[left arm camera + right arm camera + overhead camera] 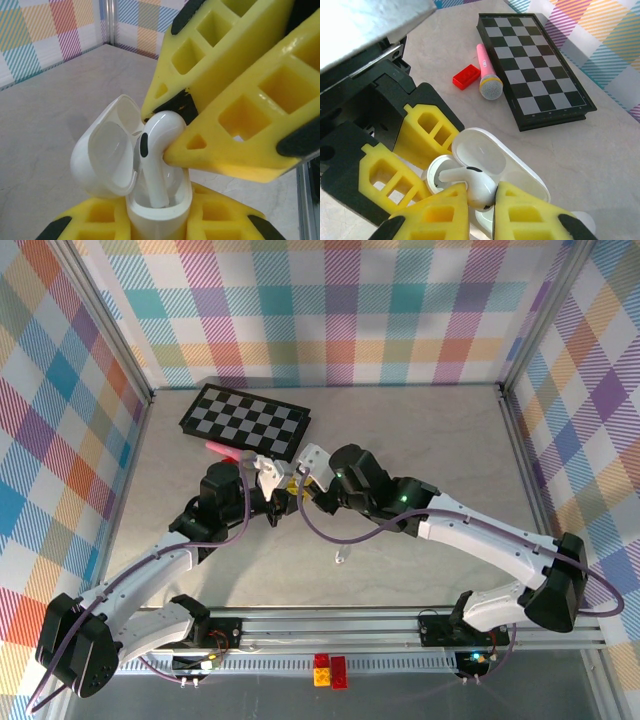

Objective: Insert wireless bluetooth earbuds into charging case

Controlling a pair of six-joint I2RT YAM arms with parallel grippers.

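- My left gripper (159, 227) is clamped on the case (160, 212). A yellow finger (92, 222) presses on each side of its body, and the case stands upright between them.
- The lid (102, 155) is swung open. It leans off to the left above those fingers and does not touch them.
- The earbud (157, 150) stands above the gap between the left fingers. Its stem is down in the case's socket and its head sits above the rim.
- My right gripper (479, 200) is pinched shut on the earbud's head. Both of its fingers (440, 212) touch the head, with only the bud's width between them.
- The right fingertips come in from above, close over the case but clear of its rim. From overhead, the two grippers meet tip to tip over the table (430, 440).
- Past the right fingertips, well apart from the grip, lie a red brick (466, 76) and a pink mic (487, 75) just beside it. The mic lies along the edge of a board (535, 65).
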